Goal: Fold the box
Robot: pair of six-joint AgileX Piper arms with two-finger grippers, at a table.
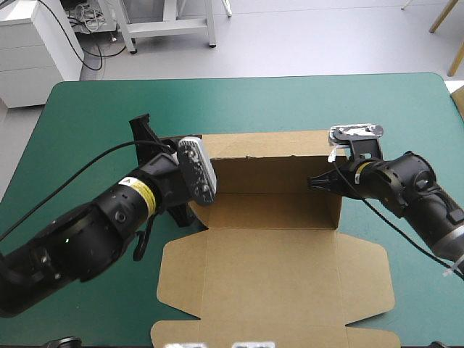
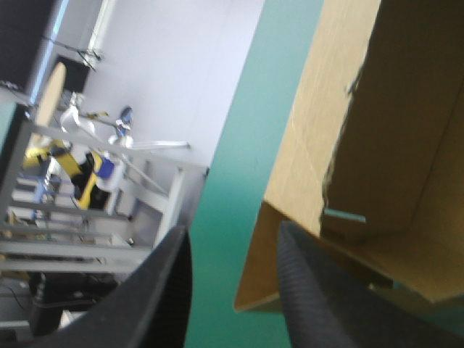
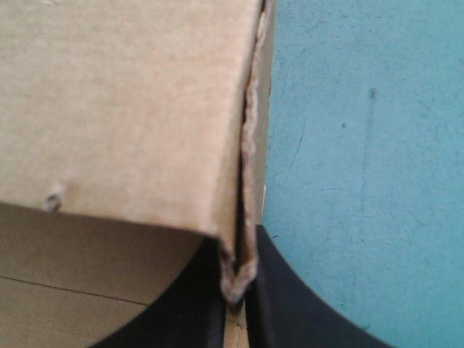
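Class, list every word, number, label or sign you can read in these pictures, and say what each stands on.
No text reads clearly.
Yellow label on the left arm: small triangle sign, any writing too small to read.
Box: plain brown board, no print seen.

Inventory, tabletop: one box, two grippers.
Brown box ×1, lying from mid-tabletop to the near edge. Grippers ×2: left gripper at the box's left end, right gripper at its right end. Black fingers ×2 per gripper, 4 in total. Teal-green cover ×1.
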